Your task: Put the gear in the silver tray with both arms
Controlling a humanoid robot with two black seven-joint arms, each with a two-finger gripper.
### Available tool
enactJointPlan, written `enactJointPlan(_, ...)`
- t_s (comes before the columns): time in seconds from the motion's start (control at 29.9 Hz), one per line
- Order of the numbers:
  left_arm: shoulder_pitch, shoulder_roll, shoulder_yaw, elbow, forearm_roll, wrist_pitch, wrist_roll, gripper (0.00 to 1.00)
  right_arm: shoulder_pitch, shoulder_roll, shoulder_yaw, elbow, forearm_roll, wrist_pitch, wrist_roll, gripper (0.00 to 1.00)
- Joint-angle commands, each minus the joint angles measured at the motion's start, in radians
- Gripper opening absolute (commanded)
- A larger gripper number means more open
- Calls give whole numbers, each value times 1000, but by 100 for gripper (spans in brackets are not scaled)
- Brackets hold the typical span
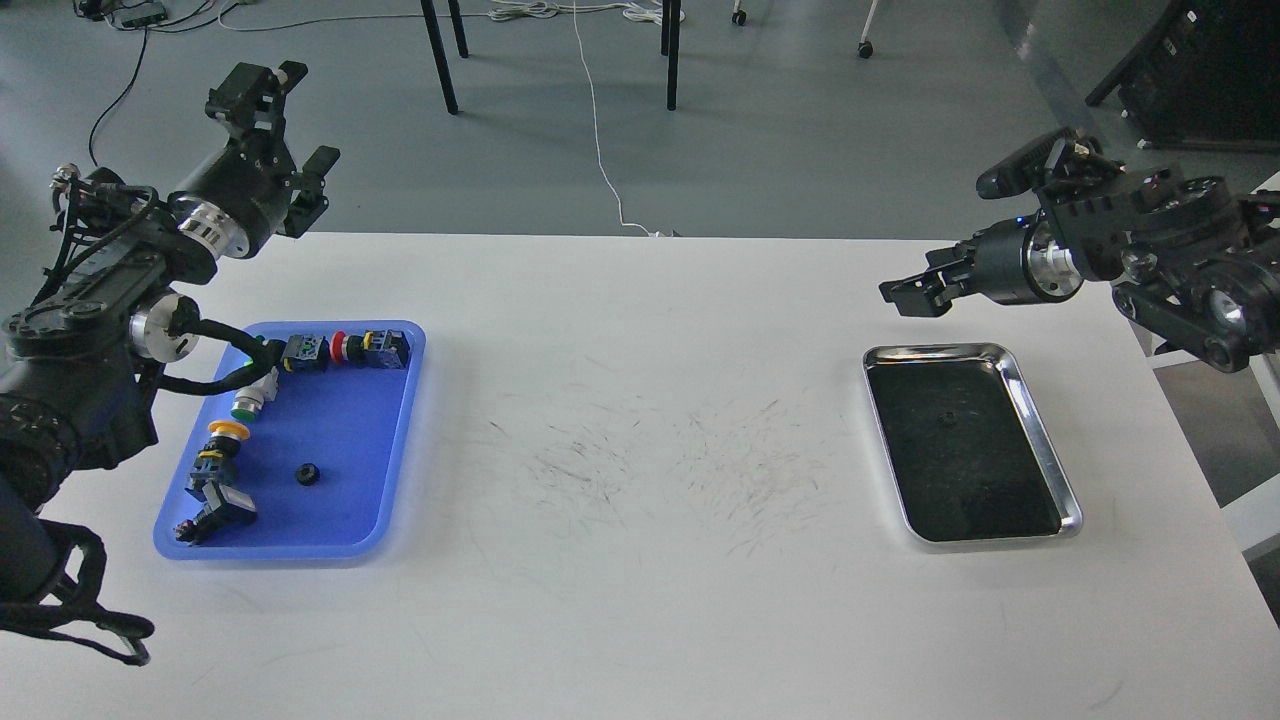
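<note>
The silver tray [1047, 450] lies on the right side of the white table. A small dark gear [946, 421] lies on its dark bottom, in the far half. My right gripper [905, 281] is open and empty, raised above the table behind the tray's far left corner and pointing left. My left gripper [290, 115] is open and empty, held high beyond the far left table edge. A second black gear [308, 475] lies in the blue plastic tray [340, 430] on the left.
The blue tray also holds several push-button switches [345, 350] along its far and left sides. My left arm's cable [215, 380] hangs over that tray's far left corner. Scuff marks cover the table's middle [650, 460]. Chair legs and cords are on the floor behind.
</note>
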State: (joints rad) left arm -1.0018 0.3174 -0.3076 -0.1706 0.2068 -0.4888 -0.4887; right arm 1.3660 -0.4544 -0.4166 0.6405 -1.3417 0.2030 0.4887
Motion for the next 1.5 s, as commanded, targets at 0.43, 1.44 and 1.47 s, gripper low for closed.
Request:
enactJointPlan(0.43, 0, 35, -7, 0, -43, 0, 0, 98, -126, -7, 260, -211, 723, -33, 0, 85)
enactJointPlan(1.44, 42, 78, 200, -10, 48, 0, 0, 98, -321, 17, 703, -205, 1403, -136, 0, 92)
enactJointPlan(1.47, 41, 86, 214, -9, 72, 0, 0, 98, -324, 23, 703, -206, 1403, -136, 0, 92)
